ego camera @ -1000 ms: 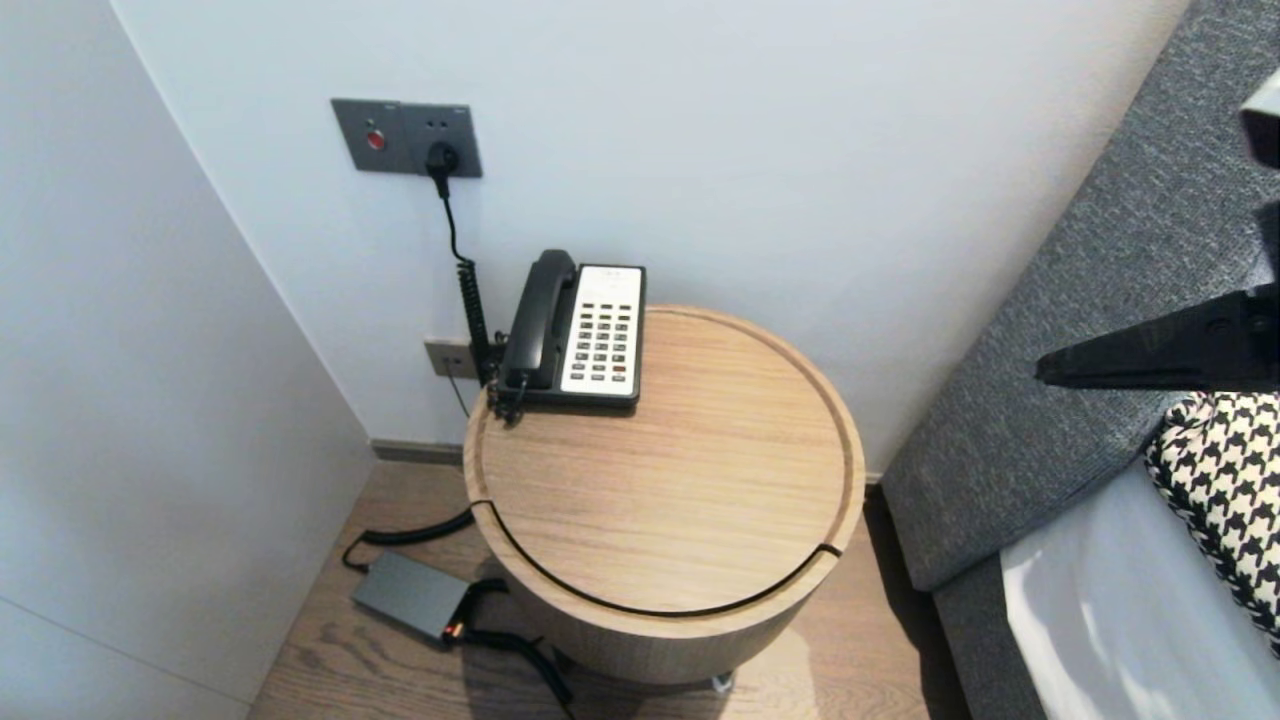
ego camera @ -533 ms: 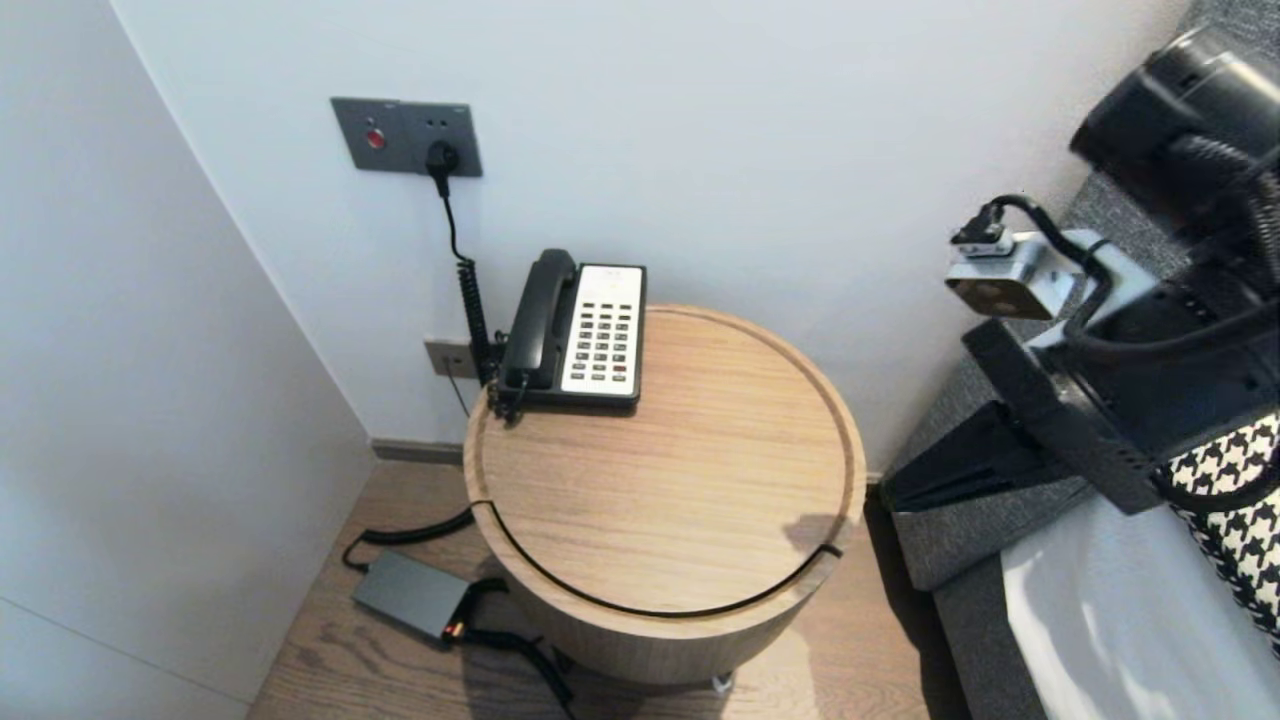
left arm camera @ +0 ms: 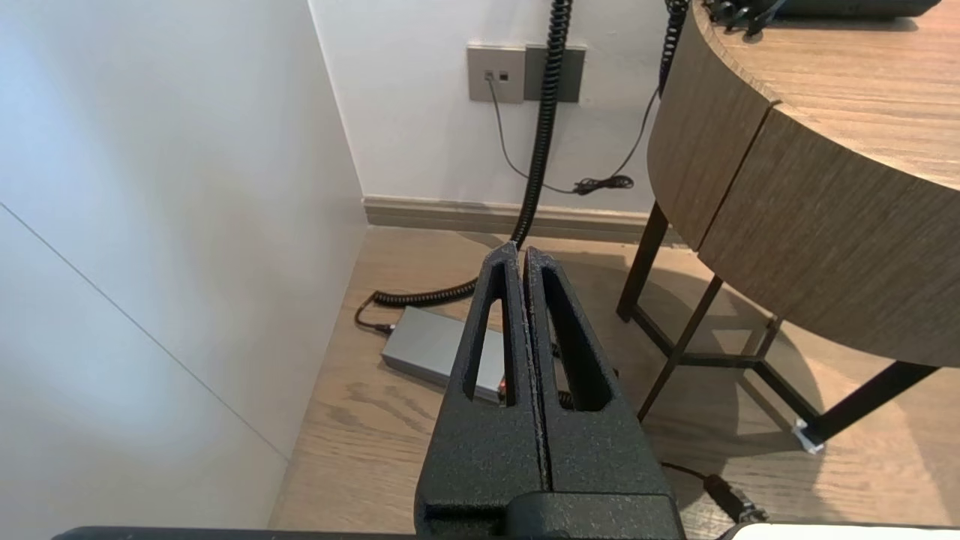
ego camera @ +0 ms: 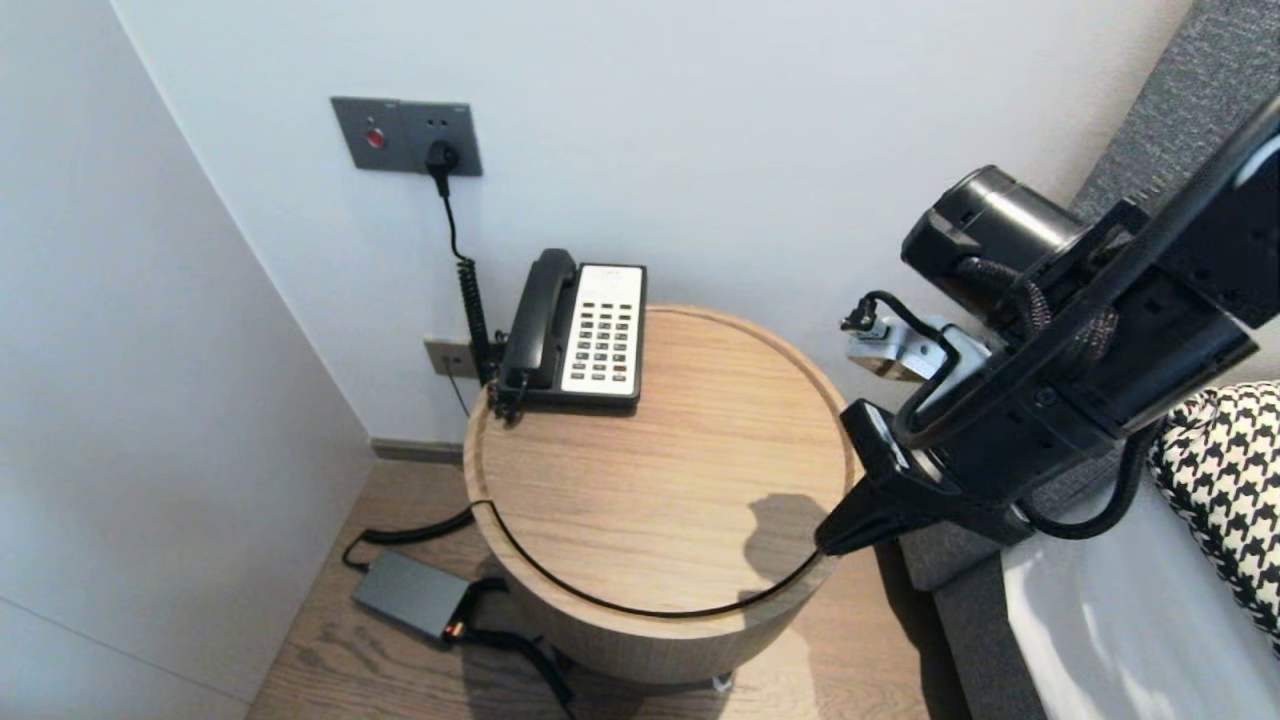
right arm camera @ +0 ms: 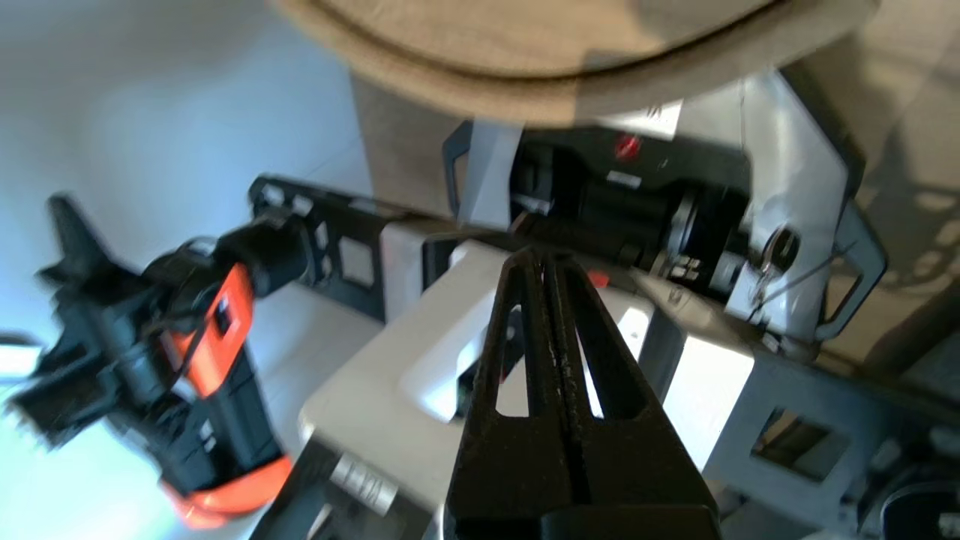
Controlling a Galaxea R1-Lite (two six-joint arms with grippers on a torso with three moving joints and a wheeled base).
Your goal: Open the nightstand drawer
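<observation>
Item, far left: left gripper (left arm camera: 519, 251), parked low beside the bench (ego camera: 650, 500). Its fingers were pressed flat together with nothing between them, above the wooden floor (ego camera: 330, 650) and a grey power adapter (ego camera: 410, 595).

Item: grey wall plate (ego camera: 405, 135) with a red button and one black plug seated in it. A coiled black cord (ego camera: 470, 300) ran down from it behind the bench.

Item: corded telephone (ego camera: 600, 335), white keypad face, black handset (ego camera: 538, 315) lying in its cradle. It sat at the bench's back left edge, close to the wall.

Item: round wooden bench, raised rim, dark curved seam across its front. It stood in the corner between the side wall and the bed.

Item: right gripper (ego camera: 830, 540), fingers closed tight and empty, tip angled down at the bench's front right rim where the seam ended. Whether it touched the wood could not be told. Its shadow lay on the top just beside.

Item, far right: grey upholstered headboard (ego camera: 1000, 450), houndstooth pillow (ego camera: 1215, 470), white sheet (ego camera: 1090, 620).
</observation>
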